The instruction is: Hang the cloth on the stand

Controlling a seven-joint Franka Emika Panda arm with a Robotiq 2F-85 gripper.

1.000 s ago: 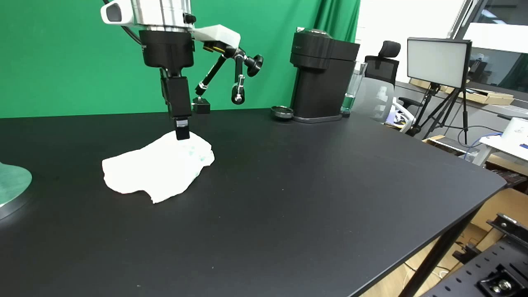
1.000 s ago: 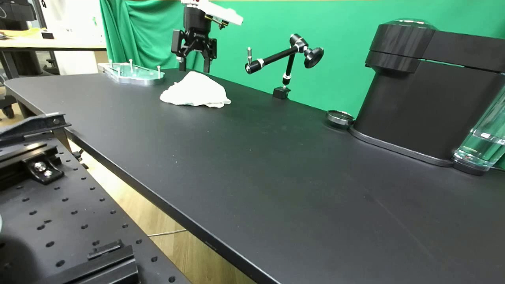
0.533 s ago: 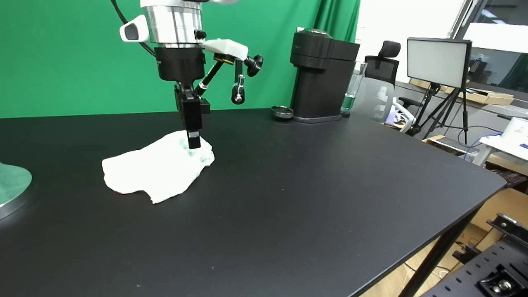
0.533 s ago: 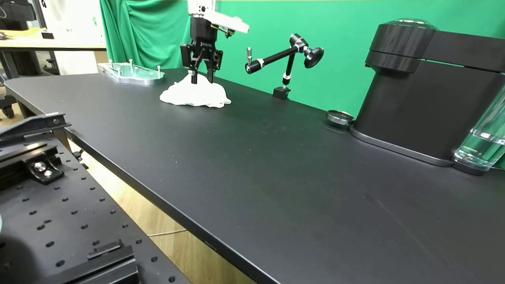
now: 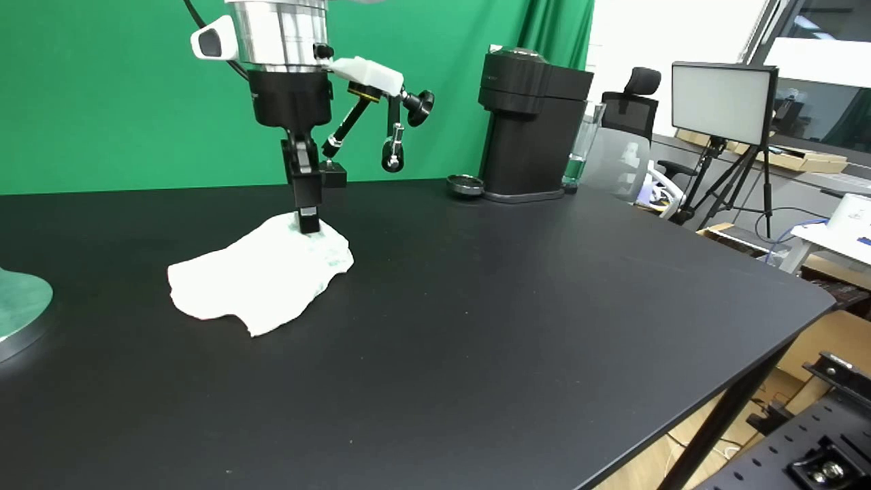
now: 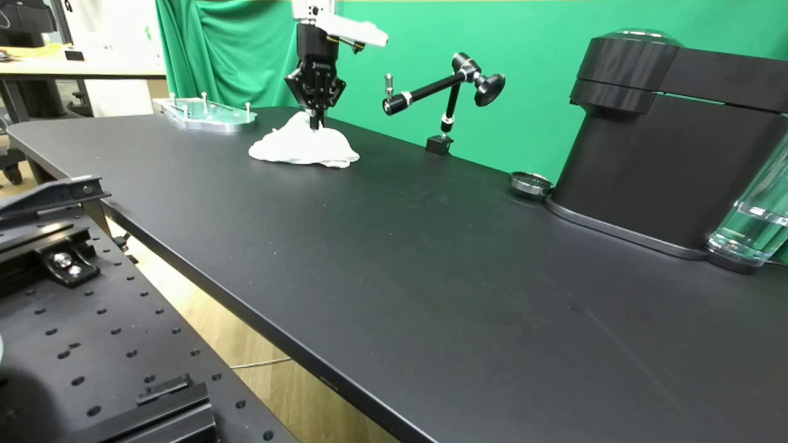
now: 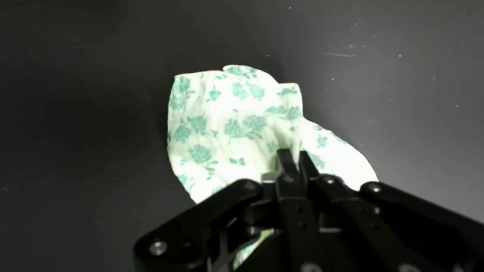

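Note:
The cloth (image 5: 252, 279), white with green flowers, lies crumpled on the dark table in both exterior views. In the wrist view a raised fold of the cloth (image 7: 227, 117) runs up between the fingers of my gripper (image 7: 295, 154), which is shut on it. Pointing straight down, the gripper (image 6: 315, 127) is at the cloth's far, upper part, while most of the fabric rests on the table. The stand (image 6: 451, 111), a black jointed arm on a small block base, is at the table's back edge, to the right of the gripper in both exterior views.
A black coffee machine (image 6: 640, 154) with a water tank is farther along the back edge, and a round metal dish (image 5: 465, 185) sits beside it. A greenish clear plate with upright pegs (image 6: 209, 117) lies on the cloth's other side. A green curtain (image 5: 122, 95) hangs behind.
My gripper came down onto the cloth with its jaws apart, then closed on a fold. Since half a second ago it has shifted slightly up. The cloth has barely moved.

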